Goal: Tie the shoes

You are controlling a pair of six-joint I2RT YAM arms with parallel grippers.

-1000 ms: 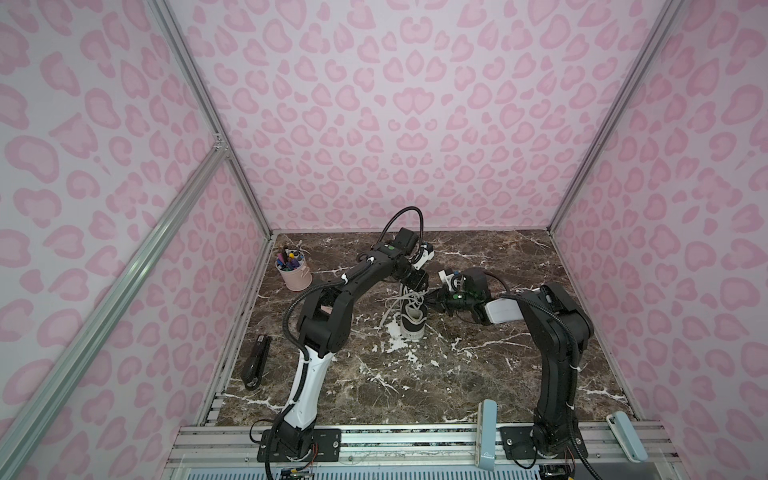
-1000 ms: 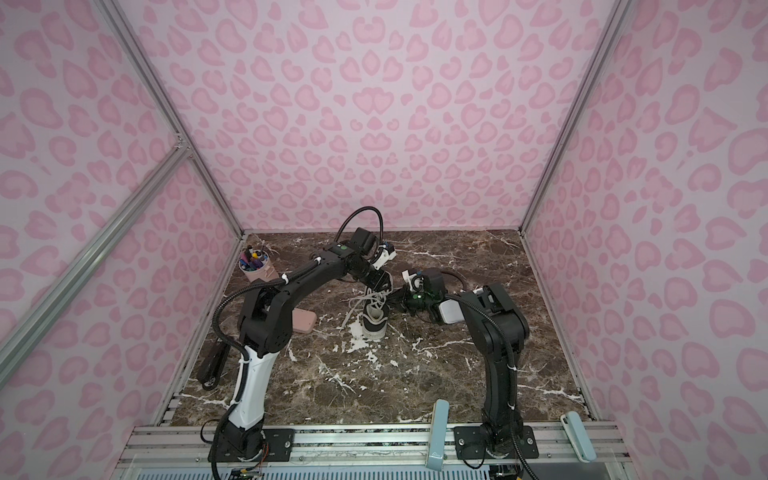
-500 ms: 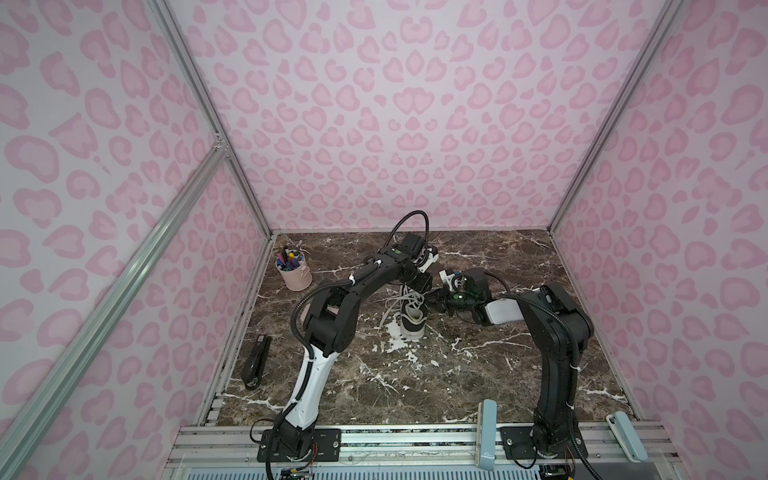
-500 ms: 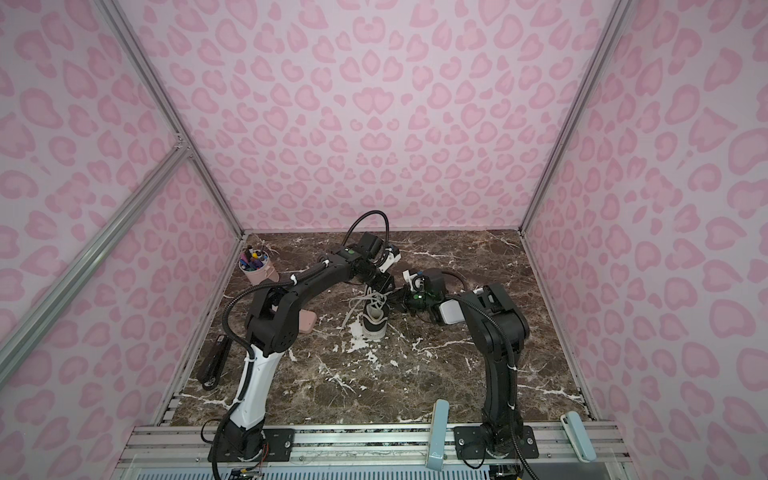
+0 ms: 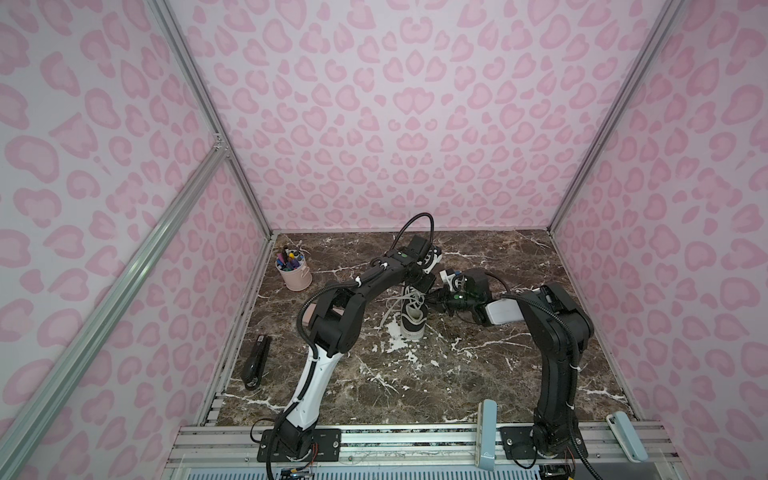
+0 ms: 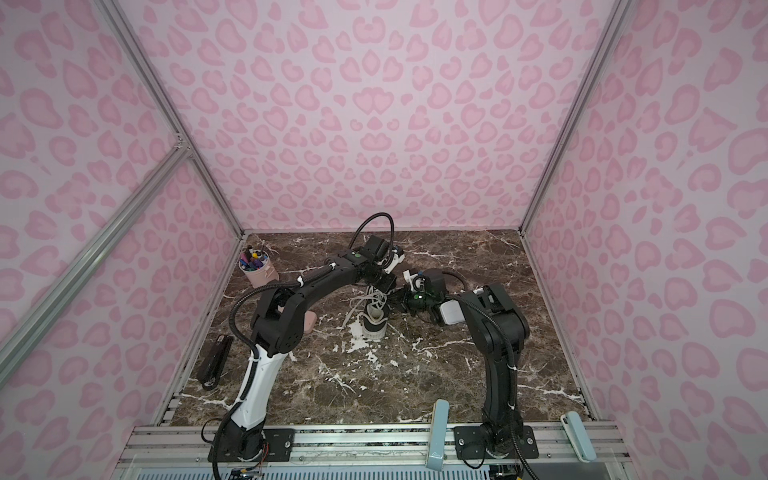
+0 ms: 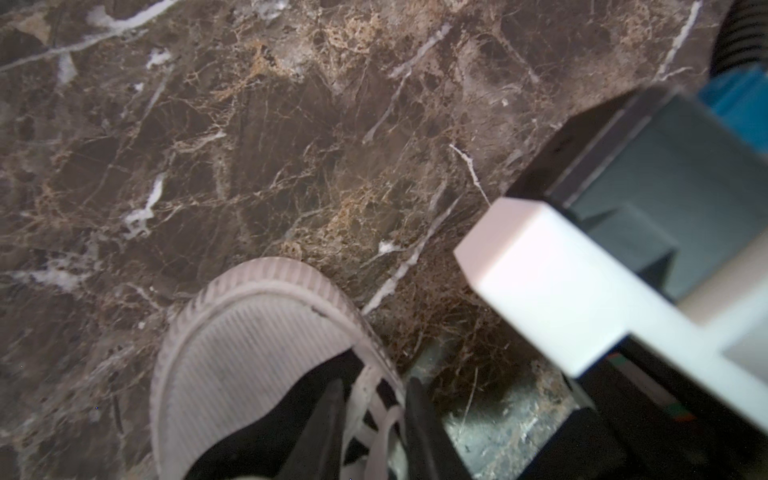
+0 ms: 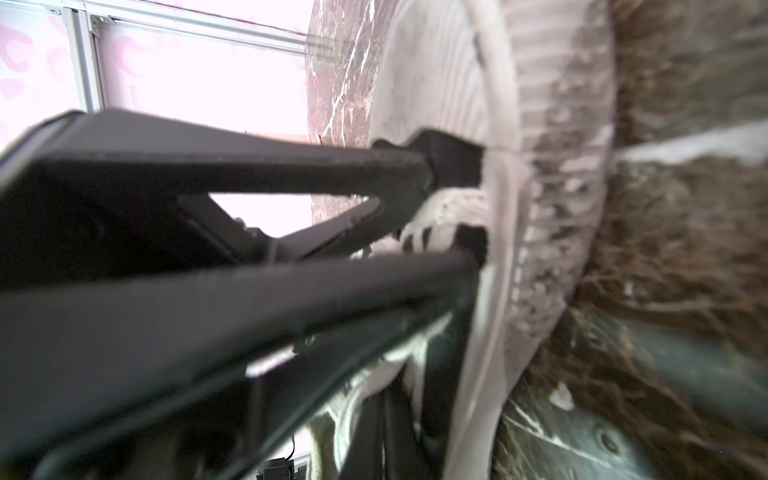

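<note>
black shoe (image 5: 412, 320) upright at the middle of the marble table (image 5: 415, 382), toe far, left gripper (image 7: 376, 432) over it, fingers slightly apart around laces (image 7: 368, 392), grip unclear, right gripper (image 8: 451, 216) closed, pinching laces from the right

Pink spotted walls (image 5: 395, 124) are closing in three sides, silver metal posts (image 5: 220, 143) are running up the corners, and even light is falling on the brown marble floor (image 5: 415, 386).
</note>
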